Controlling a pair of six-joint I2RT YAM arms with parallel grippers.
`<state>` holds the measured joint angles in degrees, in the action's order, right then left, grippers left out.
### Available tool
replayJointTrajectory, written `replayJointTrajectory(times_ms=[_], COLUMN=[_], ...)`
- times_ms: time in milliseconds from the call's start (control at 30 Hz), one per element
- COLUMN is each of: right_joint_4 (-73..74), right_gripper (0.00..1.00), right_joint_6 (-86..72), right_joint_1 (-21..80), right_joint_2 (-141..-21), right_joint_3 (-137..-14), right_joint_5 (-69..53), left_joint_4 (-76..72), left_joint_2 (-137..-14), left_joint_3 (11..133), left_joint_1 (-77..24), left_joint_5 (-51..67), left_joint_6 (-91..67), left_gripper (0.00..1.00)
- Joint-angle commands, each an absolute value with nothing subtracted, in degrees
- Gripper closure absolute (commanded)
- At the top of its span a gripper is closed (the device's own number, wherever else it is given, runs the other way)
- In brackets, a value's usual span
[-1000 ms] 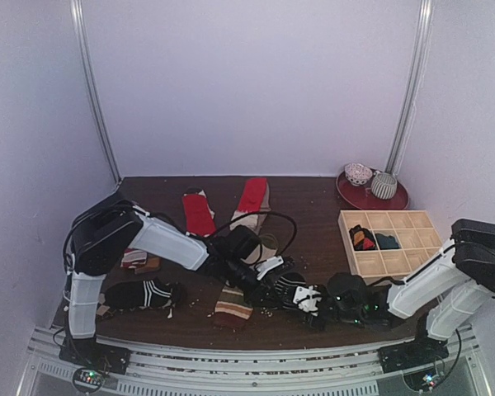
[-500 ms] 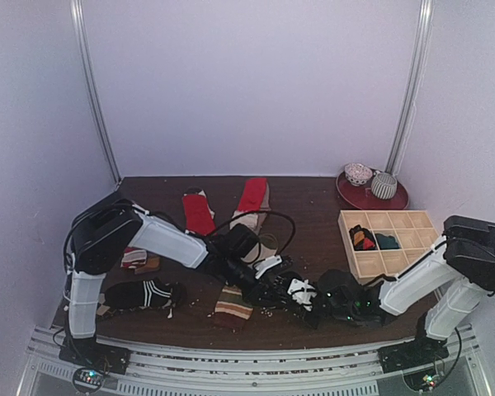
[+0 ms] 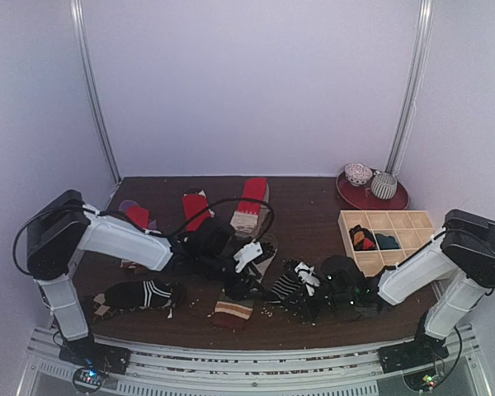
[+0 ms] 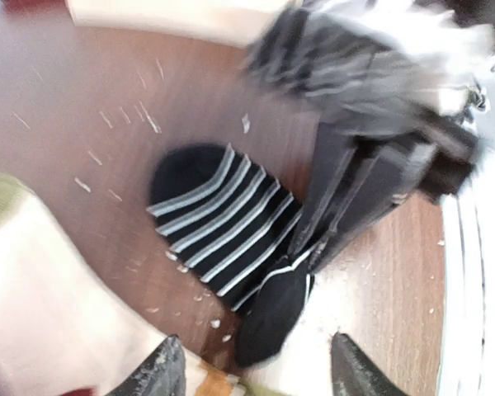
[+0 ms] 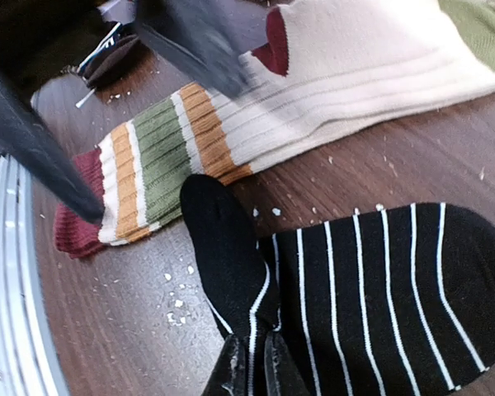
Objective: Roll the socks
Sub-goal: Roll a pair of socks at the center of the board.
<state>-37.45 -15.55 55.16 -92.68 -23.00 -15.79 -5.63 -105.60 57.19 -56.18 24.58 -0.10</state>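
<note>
- Right gripper (image 5: 252, 369): fingers pinched tight on a folded edge of the black striped sock (image 5: 379, 289).
- Left gripper (image 4: 256, 340): fingers spread apart with nothing held, poised over that sock.
- Black striped sock: lies on the table (image 3: 313, 206) near the front edge, between the two grippers.
- Beige banded sock (image 5: 173, 157): lies flat, just beside the black toe.
- Second striped sock (image 3: 140, 293): front left, well apart.

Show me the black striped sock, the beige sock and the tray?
black striped sock (image 5: 388, 289), right wrist view, striped middle
beige sock (image 5: 161, 161), right wrist view, green band
tray (image 3: 392, 214), top view, far rim
</note>
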Motion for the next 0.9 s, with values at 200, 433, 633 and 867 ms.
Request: replayJointTrajectory(times_ms=[200,433,633,867], right_joint_4=[-28.5,-27.4,-26.9,-26.0], right_gripper=[0.99,0.99,0.99,0.99], right_joint_6=[-29.1,-28.2,-27.7,-26.8], right_joint_1=[46.0,44.3,43.3,42.1], right_joint_2=[-98.3,-101.6,-102.1,-102.2], right_joint_3=[-18.8,-20.4,-20.9,-20.7], right_joint_5=[-37.2,-40.0,-40.3,-41.0], left_joint_4=[-40.5,-43.6,-42.5,-41.9], left_joint_2=[-102.1,-109.8,-113.5,-116.8], left_joint_3=[41.8,45.9,47.7,48.7], left_joint_1=[-58.1,-58.5,-59.6,-60.4], left_joint_5=[23.1,28.0,31.2,32.5], left_joint_6=[12.3,11.8,11.0,8.9], left_gripper=[0.4,0.4,0.43,0.5])
